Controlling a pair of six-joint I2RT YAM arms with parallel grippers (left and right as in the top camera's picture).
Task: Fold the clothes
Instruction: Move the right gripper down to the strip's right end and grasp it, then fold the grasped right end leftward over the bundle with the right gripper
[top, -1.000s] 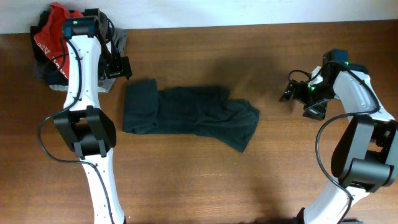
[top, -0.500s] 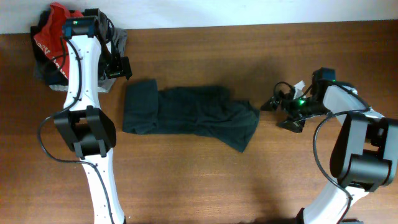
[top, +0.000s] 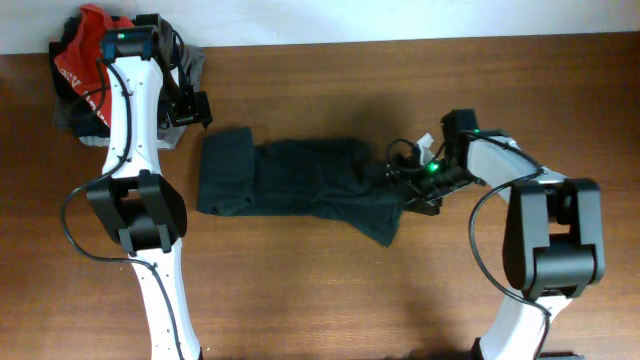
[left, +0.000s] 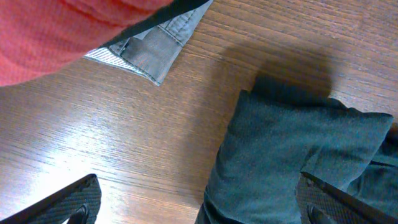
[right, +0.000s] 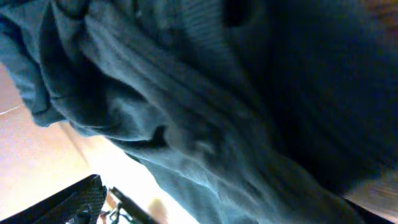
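The clothes are one dark, wrinkly garment (top: 300, 180) lying flat across the middle of the table, its left end folded into a neat band. My left gripper (top: 192, 108) is open and empty, above bare wood just off the garment's upper left corner (left: 292, 155); its open jaws (left: 199, 208) show in the left wrist view. My right gripper (top: 402, 182) is low over the garment's right edge. The cloth (right: 205, 93) fills the right wrist view. One finger shows at the lower left there, set wide, with the jaws (right: 205, 208) open and the cloth between them.
A red T-shirt (top: 80, 50) and a grey folded garment (top: 185, 70) are piled at the table's far left corner; both show in the left wrist view, red (left: 56, 31) and grey (left: 155, 46). The wooden table (top: 300, 290) extends in front.
My right arm has swung left from the table's right side to the garment's right edge. The left arm and the garment have not moved.
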